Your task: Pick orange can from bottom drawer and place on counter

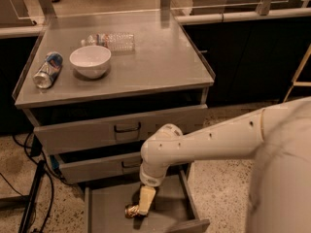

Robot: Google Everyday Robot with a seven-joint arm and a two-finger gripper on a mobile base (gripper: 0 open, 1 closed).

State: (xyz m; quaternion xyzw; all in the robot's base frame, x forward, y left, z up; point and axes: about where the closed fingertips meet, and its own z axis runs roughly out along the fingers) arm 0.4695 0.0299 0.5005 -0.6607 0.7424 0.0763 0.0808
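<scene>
1. Jaws: lowered into the pulled-out bottom drawer (109, 213), pale and pointed downward, with their tips at the orange can (131, 211). Whether the can is gripped, and how far the jaws stand apart, cannot be told.
2. Orange can: laid on its side on the drawer's flat grey floor, toward the front, just left of the jaws and touching them.
3. Arm (214, 140): white, brought in from the right edge. Its rounded joint is seen in front of the middle drawer (92, 169), directly above the jaws.
4. Top drawer (82, 136): fitted, like the middle drawer, with a dark handle. A dark gap is shown above each front.
5. Worktop (160, 67): grey steel with raised side rims. A white bowl (90, 60) is stood upright at the left. A blue-and-silver can (47, 70) is laid on its side near the left rim. A clear plastic bottle (111, 41) is laid just behind the bowl.
6. Cables (19, 183): dark, trailed over the speckled floor left of the cabinet.
</scene>
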